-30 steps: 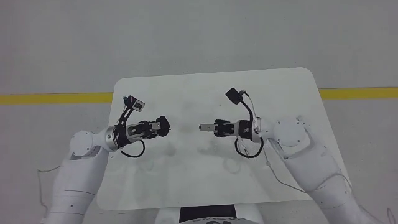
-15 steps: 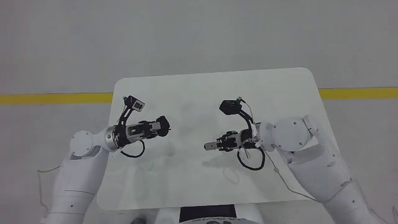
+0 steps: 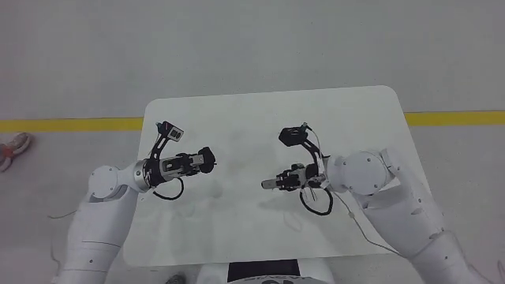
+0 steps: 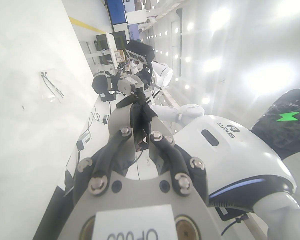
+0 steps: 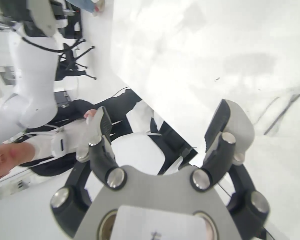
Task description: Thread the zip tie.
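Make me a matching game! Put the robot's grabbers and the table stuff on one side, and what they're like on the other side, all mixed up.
Things:
1. left gripper
2. right gripper
3. zip ties
4. table

What they're like:
A. white
B. wide open
C. lying loose on the table
D. shut

Pairs: 1-D, 2-B, 3-C, 4-A.

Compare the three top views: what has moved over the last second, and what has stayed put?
The right gripper drew back from facing the left gripper toward the robot's edge of the table, its wrist turning, mostly in the first half second. No grasp or release shows. The left gripper kept its place.
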You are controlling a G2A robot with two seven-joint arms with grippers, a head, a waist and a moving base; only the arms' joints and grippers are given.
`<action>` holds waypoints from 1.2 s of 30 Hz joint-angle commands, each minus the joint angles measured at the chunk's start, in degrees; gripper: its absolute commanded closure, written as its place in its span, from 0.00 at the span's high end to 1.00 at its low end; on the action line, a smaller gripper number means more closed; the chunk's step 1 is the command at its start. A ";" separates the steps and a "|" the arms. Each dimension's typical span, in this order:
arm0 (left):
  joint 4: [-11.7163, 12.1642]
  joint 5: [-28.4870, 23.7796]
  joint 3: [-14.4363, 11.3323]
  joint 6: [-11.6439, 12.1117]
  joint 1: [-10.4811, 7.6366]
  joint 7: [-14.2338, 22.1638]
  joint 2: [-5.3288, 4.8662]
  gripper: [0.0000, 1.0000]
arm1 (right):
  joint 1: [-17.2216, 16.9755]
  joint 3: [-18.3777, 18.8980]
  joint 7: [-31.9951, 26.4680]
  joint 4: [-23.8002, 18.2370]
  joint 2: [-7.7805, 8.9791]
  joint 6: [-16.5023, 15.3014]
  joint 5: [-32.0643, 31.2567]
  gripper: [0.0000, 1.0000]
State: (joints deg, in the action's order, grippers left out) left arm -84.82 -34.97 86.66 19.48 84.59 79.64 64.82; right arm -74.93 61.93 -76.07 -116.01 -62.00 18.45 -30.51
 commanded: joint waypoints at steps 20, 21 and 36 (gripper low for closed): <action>0.00 0.00 0.00 0.00 0.00 0.00 0.00 0.00 | 0.27 -7.72 -3.24 2.02 0.76 0.87 -14.20 1.00; 0.00 0.00 0.00 0.00 0.00 0.00 0.00 0.00 | 0.13 -8.03 -2.84 2.78 0.79 0.32 -14.89 1.00; 0.00 0.00 0.00 0.00 0.00 0.00 0.00 0.00 | 6.37 -12.72 -3.57 13.00 -1.20 1.03 -18.20 1.00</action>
State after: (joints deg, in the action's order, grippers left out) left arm -84.82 -34.97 86.66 19.48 84.59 79.64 64.82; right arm -68.52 49.17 -79.64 -102.94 -63.21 19.48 -48.76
